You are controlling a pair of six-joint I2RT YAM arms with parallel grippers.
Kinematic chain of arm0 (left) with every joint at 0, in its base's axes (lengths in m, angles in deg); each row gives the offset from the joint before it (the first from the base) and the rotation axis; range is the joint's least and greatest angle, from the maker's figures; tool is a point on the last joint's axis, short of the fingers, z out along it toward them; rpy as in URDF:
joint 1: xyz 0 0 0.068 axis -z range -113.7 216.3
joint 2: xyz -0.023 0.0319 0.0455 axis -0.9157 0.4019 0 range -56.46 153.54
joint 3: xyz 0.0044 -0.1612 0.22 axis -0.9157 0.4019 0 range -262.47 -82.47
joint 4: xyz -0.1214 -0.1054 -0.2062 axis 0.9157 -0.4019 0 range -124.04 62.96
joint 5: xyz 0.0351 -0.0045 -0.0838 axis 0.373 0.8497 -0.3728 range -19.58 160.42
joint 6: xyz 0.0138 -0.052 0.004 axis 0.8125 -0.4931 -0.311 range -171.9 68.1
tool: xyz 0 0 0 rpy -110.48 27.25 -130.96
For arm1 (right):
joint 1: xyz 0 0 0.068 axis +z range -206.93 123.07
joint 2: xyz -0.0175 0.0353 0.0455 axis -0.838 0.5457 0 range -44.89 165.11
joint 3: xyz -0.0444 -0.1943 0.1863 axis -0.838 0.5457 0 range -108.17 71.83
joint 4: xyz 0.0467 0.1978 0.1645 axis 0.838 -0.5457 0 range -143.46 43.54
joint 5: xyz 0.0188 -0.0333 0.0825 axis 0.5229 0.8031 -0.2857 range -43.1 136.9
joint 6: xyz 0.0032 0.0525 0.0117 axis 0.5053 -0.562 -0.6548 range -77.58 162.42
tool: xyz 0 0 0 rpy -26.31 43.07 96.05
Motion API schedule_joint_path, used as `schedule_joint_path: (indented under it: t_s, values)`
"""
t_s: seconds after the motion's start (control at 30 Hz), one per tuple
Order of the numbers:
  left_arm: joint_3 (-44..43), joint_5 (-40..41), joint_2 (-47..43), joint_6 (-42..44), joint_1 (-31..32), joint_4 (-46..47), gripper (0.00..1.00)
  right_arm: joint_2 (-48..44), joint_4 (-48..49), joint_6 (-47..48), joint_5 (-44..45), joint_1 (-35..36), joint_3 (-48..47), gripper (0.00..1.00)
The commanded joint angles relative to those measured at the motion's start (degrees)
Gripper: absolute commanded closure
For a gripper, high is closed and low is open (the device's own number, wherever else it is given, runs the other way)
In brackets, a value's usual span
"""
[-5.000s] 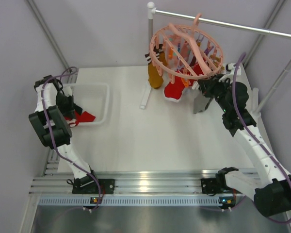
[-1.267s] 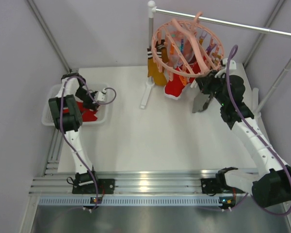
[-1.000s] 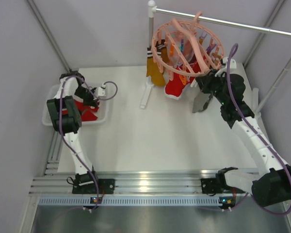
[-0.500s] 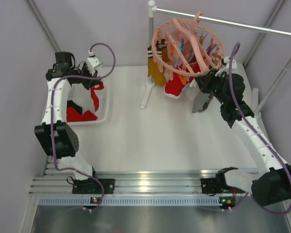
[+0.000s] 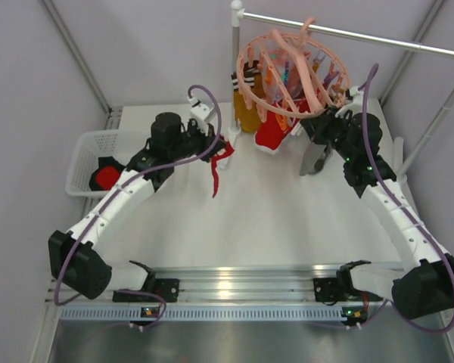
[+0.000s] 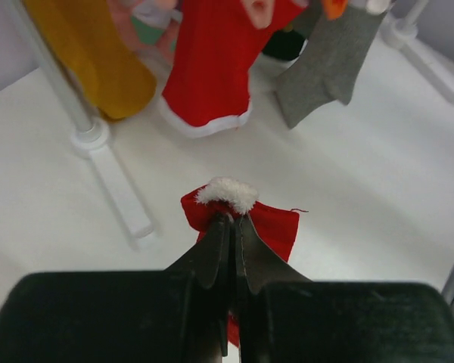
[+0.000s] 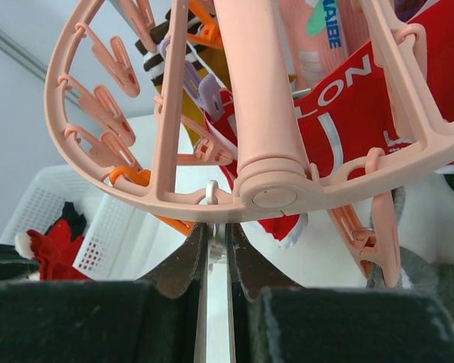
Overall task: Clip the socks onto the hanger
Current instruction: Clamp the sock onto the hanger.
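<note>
Got a red sock pinched by its fluffy white cuff in the left gripper, dangling over mid-table, probably so the cuff can go straight into a clip. Right gripper clamped tight on a pale clip at the hanger rim up at 1 o'clock, presumably to hold it open for the sock. Can see a few socks clipped there already, plus more in the basket at 9 o'clock.

White arm links, black joint housings, purple cables; black tapered jaws; base lights possibly orange.
</note>
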Motion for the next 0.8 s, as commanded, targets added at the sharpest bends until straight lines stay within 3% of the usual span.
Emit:
schedule_joint_path:
  t_s: [0.0, 0.13, 0.27, 0.43, 0.77]
  values:
    - [-0.2, 10.3, 0.7, -12.7, 8.2, 14.7, 1.0, 0.6, 2.9, -2.9, -0.8, -0.6, -3.5, 1.0]
    - [-1.1, 16.2, 4.8, -21.7, 17.8, 18.9, 1.0, 1.3, 3.3, -4.5, -1.4, -0.6, -3.2, 1.0]
    - [-1.0, 16.3, 9.6, -25.4, 21.5, 25.9, 1.0, 1.6, 3.8, -6.2, -2.4, -0.6, -3.4, 1.0]
    - [-1.9, 9.8, 14.3, -30.6, 21.4, 32.9, 1.0, 1.3, 4.2, -6.9, -4.1, -0.8, -3.7, 1.0]
    - [-6.5, 12.3, 20.8, -33.6, 20.9, 35.7, 1.0, 0.7, 4.5, -7.1, -5.1, -1.5, -2.4, 1.0]
